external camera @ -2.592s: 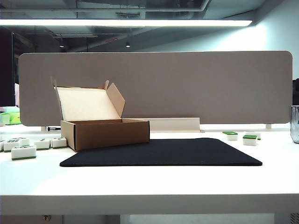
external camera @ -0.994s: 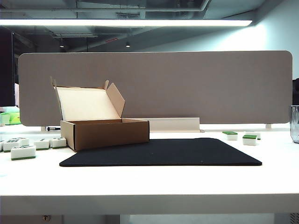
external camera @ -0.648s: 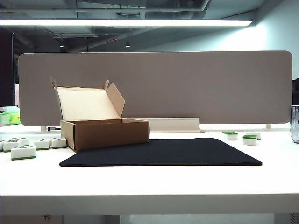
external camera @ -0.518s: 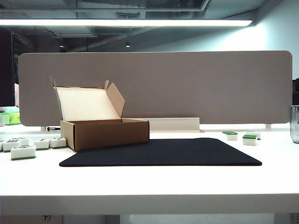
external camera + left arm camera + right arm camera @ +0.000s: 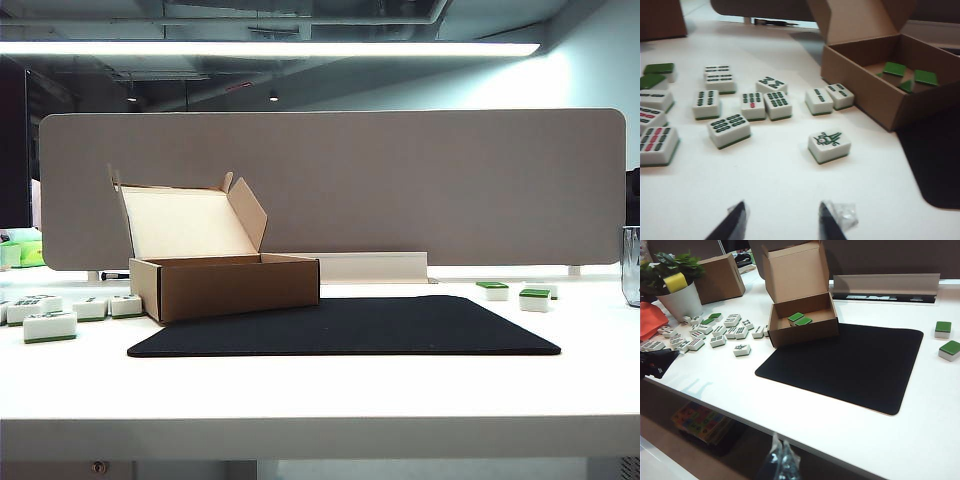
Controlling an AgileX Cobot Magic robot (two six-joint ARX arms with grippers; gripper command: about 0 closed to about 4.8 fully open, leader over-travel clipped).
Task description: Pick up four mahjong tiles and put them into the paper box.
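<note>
The paper box (image 5: 240, 290) stands open at the left end of a black mat, lid up. Inside the paper box (image 5: 860, 95) lie four green-topped mahjong tiles (image 5: 895, 69), (image 5: 926, 77), (image 5: 906, 86). Two more green-topped tiles (image 5: 943, 327), (image 5: 950, 349) sit on the table beyond the mat's right end (image 5: 535, 299). My left gripper (image 5: 781, 215) hovers open and empty low over the bare table, short of the scattered white-faced tiles. My right gripper (image 5: 778, 446) hangs shut with nothing in it, off the table's front edge. Neither gripper shows in the exterior view.
Several white-faced tiles (image 5: 829, 145) lie scattered left of the box, with two green-backed ones (image 5: 659, 68) farther out. The black mat (image 5: 350, 325) covers the middle. A potted plant (image 5: 677, 295), a closed brown box (image 5: 720, 282) and a grey partition (image 5: 400, 190) line the back.
</note>
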